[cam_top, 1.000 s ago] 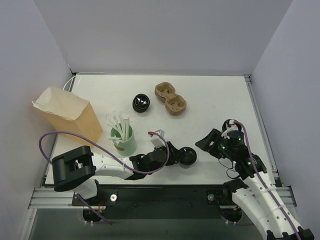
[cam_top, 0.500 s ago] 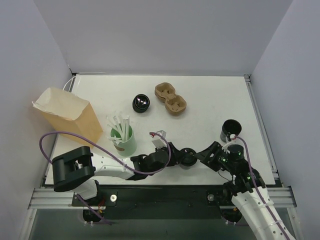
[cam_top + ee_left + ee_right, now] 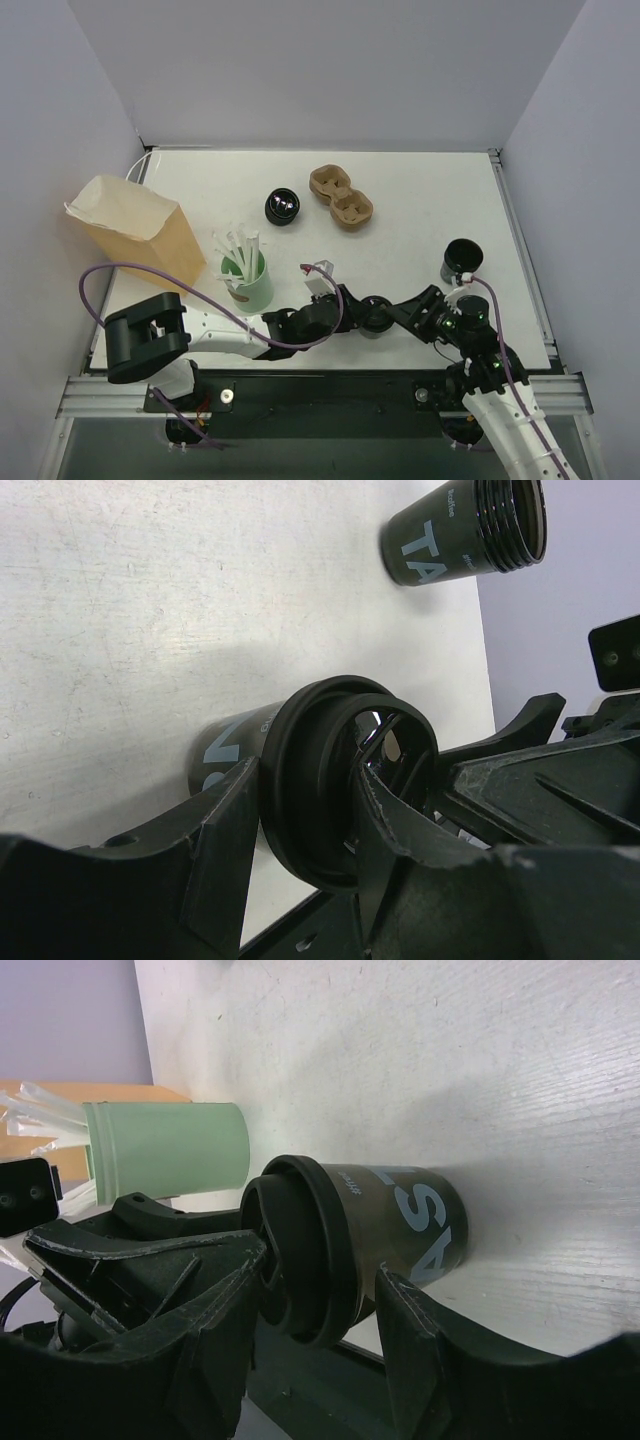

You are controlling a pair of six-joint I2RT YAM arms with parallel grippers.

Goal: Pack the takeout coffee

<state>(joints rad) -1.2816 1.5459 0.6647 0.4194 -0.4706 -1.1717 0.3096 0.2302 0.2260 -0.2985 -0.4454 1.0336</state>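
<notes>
The takeout coffee (image 3: 405, 1222) is a small round black cup with pale lettering on its side and a black lid with a raised rim closed on its top. It stands upright on the white tabletop. It is exactly between the two fingers of the left tool (image 3: 305, 785), which press on the lid from both sides, and it also sits between the widely spread fingers of the right tool (image 3: 320, 1265), which comes from the opposite side; whether those fingers touch it, I cannot tell.
</notes>
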